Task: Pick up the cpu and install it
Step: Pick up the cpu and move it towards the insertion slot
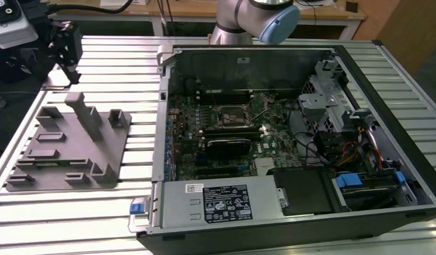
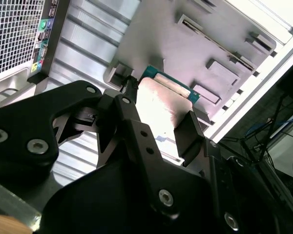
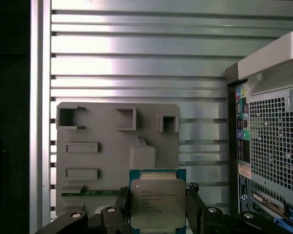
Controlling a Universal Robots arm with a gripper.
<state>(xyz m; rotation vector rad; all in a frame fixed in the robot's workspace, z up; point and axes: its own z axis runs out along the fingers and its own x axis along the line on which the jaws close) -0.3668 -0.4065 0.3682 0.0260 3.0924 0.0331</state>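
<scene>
Grip by two opposite edges seemed chosen to keep the cpu (image 3: 157,202) flat for seating: the gripper (image 3: 157,195) was clamped on it, metal top facing the first wrist view. It hung off the grey fixture plate (image 1: 69,149), over the slatted metal table (image 1: 133,45) near its corner at the exterior view's left. The open computer case (image 1: 387,106) lay beside, socket (image 1: 228,117) facing up. A wooden desk (image 1: 203,10) stood behind
</scene>
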